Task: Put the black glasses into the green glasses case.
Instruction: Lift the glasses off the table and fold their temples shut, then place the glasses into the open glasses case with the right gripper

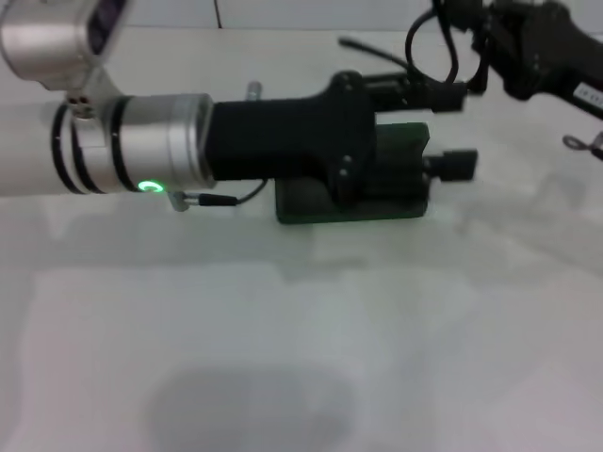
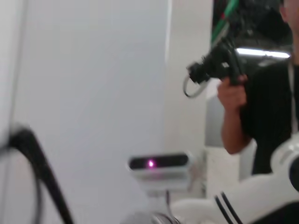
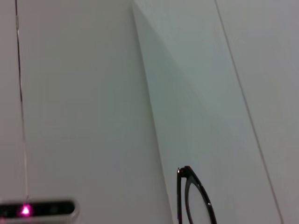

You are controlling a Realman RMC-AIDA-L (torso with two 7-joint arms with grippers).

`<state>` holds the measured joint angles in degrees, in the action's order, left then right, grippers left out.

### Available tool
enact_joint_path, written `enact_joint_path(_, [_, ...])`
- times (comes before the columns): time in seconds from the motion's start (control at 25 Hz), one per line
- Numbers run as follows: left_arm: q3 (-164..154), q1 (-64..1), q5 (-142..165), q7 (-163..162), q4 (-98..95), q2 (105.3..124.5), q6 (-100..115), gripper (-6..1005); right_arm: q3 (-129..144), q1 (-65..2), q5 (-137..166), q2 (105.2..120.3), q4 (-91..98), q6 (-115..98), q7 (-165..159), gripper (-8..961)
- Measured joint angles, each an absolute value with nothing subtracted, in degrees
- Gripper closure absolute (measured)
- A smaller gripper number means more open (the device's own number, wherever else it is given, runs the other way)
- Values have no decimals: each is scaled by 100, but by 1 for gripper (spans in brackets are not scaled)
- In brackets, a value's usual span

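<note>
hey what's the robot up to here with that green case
The left arm reaches across the table, its left gripper over the green glasses case and hiding most of it. The right gripper hangs above and behind it. The black glasses show at the edge of the right wrist view, so they are not visibly in the case.

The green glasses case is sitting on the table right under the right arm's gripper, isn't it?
Not quite. In the head view the green glasses case does sit on the table, but the arm stretched over it is the left one, with the left gripper above it. The right gripper is off at the far right.
</note>
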<state>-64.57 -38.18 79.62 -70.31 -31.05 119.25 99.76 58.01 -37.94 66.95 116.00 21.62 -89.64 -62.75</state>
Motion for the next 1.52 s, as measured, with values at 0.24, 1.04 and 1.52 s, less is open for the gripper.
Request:
enact_joint_path(0.24, [-6161, -3696, 7862, -7058, -3106, 11911, 9976, 282, 6126, -3613, 6765, 11542, 2258, -9097, -6292, 901])
enact_joint_path(1.04, [-5216, -2906, 7611, -6905, -3117, 11649, 9431, 281, 6097, -3061, 7497, 11538, 2853, -8857, -5324, 873])
enact_joint_path(1.52, [-4982, -2653, 7625, -6590, -3031, 11658, 8612, 280, 7581, -3008, 8082, 11619, 4097, -6690, -4964, 856])
